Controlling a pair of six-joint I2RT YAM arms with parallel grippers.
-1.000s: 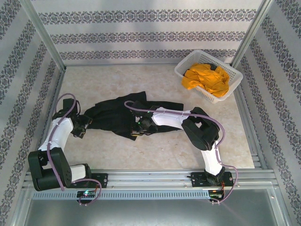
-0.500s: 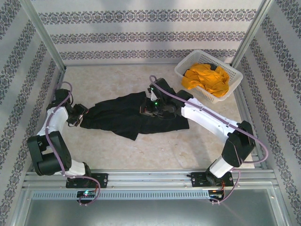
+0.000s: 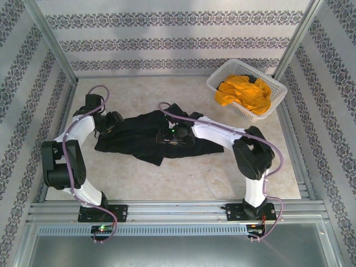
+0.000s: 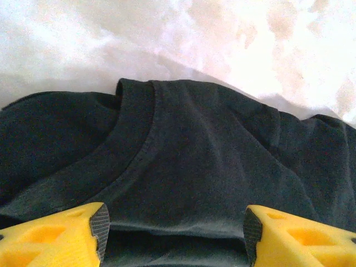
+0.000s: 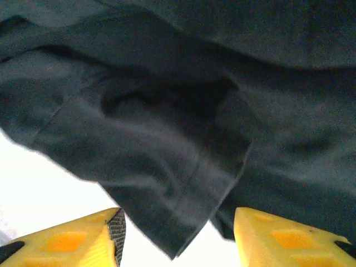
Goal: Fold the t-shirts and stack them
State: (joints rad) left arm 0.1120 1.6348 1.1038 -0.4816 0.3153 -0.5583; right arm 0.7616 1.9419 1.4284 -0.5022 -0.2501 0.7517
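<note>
my left gripper (image 4: 175, 229) is open. its two yellow fingers (image 4: 67, 239) stand far apart and pinch nothing. the black shirt (image 4: 211, 161) lies right in front of them, and a fold of it runs across the gap between the tips. i can see the round neck band (image 4: 133, 150) of the shirt, curving off to the left. past the shirt is the pale table (image 4: 250, 39).

my right gripper (image 5: 177, 225) is open too. its yellow fingers (image 5: 72, 242) are wide apart with nothing squeezed between them. the black shirt is very close here. one corner of the cloth, with a sewn edge (image 5: 192, 183), points down toward the gap between my fingers. it is a bit blurry, so i cannot tell if it touches them.

from above, my left gripper is at the left end of the black shirt, and my right gripper is over the middle of it. the black shirt lies in the middle of the table, long from side to side, rumpled and not folded neat.

the orange shirt (image 3: 245, 92) is bunched up inside the white basket (image 3: 239, 110). the basket sits at the far right corner of the table, well apart from the black shirt. walls with a flower pattern (image 3: 183, 41) stand around the table.
</note>
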